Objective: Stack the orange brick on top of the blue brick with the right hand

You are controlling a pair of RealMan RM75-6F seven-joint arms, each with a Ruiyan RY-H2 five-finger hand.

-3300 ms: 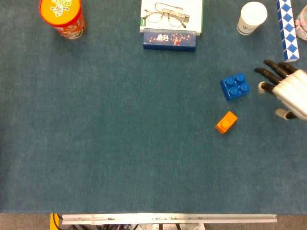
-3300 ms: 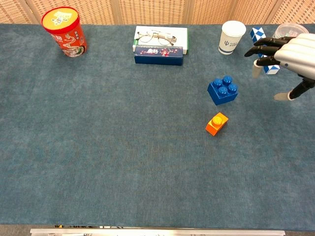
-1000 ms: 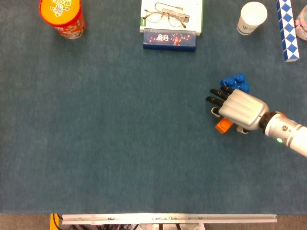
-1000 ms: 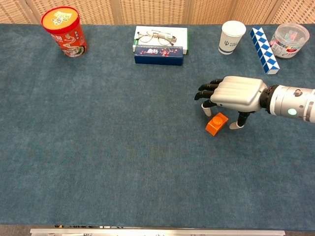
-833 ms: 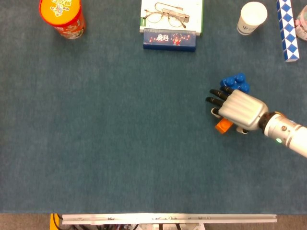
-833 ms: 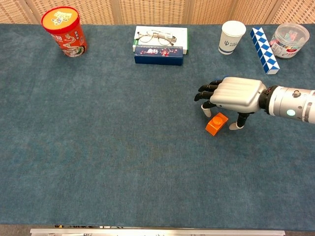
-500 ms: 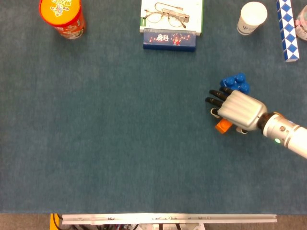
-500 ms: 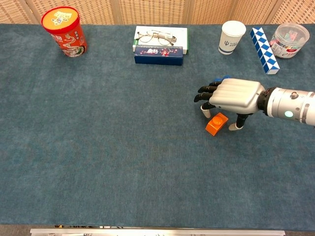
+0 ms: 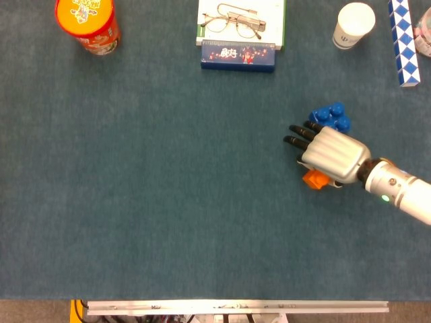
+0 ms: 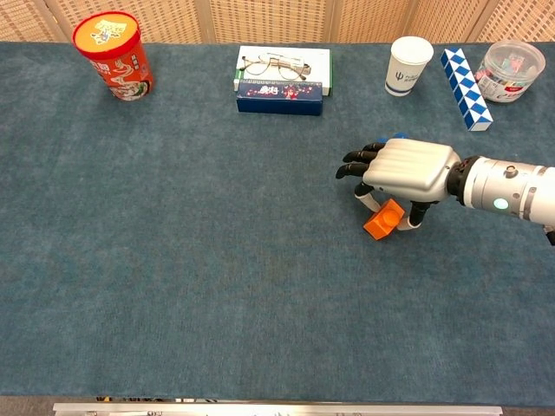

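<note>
Reaching in from the right edge, the right hand (image 10: 401, 169) is seen palm-down over the orange brick (image 10: 382, 219), with the dark fingers (image 10: 355, 165) spread out toward the left. In the chest view the brick looks tilted, one end up, and seems to be pinched between the thumb and a finger underneath the palm, though the actual contact is mostly hidden by the hand, so a firm hold can't be confirmed. In the head view only a sliver of the orange brick (image 9: 313, 179) is seen poking out from under the hand (image 9: 330, 156).

The blue brick (image 9: 331, 115) is sat just behind the hand, partly covered by it; only a bit of its studded top is visible in the chest view (image 10: 397, 137). So the orange one isn't stacked on it, it's just beside it on the tabletop (image 10: 217, 260), which is covered in blue-green felt.

Further out, along the back edge: a paper cup (image 10: 408, 64), a blue-and-white checkered bar (image 10: 465, 76) and a clear tub (image 10: 515, 69) at the far right. Toward the middle, a pair of glasses (image 10: 270, 66) is laid on a white-and-green box (image 10: 316, 59), with a dark blue box (image 10: 279, 96) in front of it. A red canister (image 10: 114, 55) is stood at the far left.

The left hand isn't seen in either view.
</note>
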